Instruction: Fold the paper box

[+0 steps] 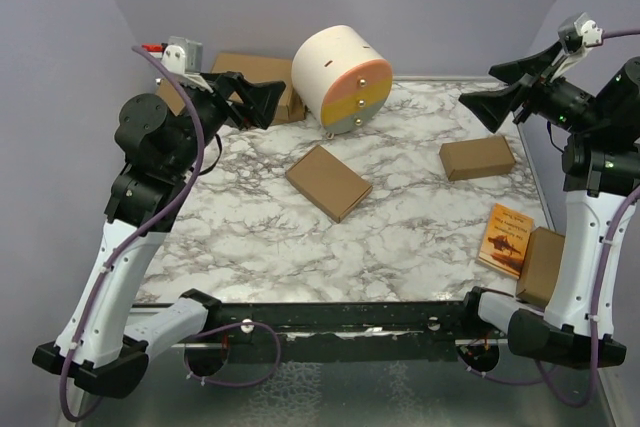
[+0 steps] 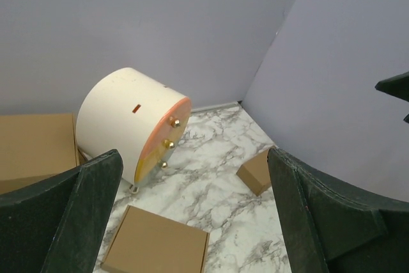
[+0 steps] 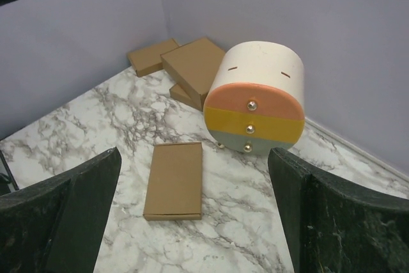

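Note:
The paper box (image 1: 328, 182) lies closed, as a thin flat brown rectangle, in the middle of the marble table. It also shows in the left wrist view (image 2: 156, 245) and the right wrist view (image 3: 174, 179). My left gripper (image 1: 262, 102) is open and empty, raised high over the back left of the table. My right gripper (image 1: 500, 87) is open and empty, raised high over the back right. Neither touches the box.
A round white drawer unit (image 1: 343, 77) with orange, yellow and grey fronts stands at the back. A smaller, thicker brown carton (image 1: 477, 157) lies at the right. Larger brown cartons (image 1: 255, 77) are stacked at the back left. An orange book (image 1: 505, 239) and another carton (image 1: 541, 265) lie at the right edge.

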Motion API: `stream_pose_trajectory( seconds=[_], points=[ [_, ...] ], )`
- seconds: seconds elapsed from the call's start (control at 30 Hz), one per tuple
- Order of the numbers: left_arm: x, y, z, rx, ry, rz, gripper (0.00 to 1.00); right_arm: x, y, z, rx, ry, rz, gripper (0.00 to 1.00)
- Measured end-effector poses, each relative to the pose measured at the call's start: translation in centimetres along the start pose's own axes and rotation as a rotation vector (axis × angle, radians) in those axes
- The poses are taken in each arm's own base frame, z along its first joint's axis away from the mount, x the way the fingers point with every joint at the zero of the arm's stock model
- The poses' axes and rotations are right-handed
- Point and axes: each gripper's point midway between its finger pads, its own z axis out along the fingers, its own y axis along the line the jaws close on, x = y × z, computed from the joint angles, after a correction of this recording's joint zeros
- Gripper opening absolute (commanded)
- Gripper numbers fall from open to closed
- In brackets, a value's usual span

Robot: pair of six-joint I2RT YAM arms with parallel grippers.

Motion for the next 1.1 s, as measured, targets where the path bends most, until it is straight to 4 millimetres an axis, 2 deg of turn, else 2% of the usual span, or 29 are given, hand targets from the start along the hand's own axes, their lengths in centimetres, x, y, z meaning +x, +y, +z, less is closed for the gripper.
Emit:
stream_pose_trajectory(
  seconds=[0.23,0.67,1.1],
  points=[
    [2.0,0.6,0.3,-0.01,0.074,0.008,0.99,0.0,-1.1,-0.1,0.072,0.002,0.049,0.99],
    [3.0,1.0,0.0,-0.021,0.107,0.026,0.99,0.3,-1.5,-0.3,0.093,0.006,0.038,0.99],
    [3.0,1.0,-0.7,-0.021,0.109,0.031,0.99,0.2,-1.5,-0.6,0.122,-0.002,0.043,0.99]
  ],
)
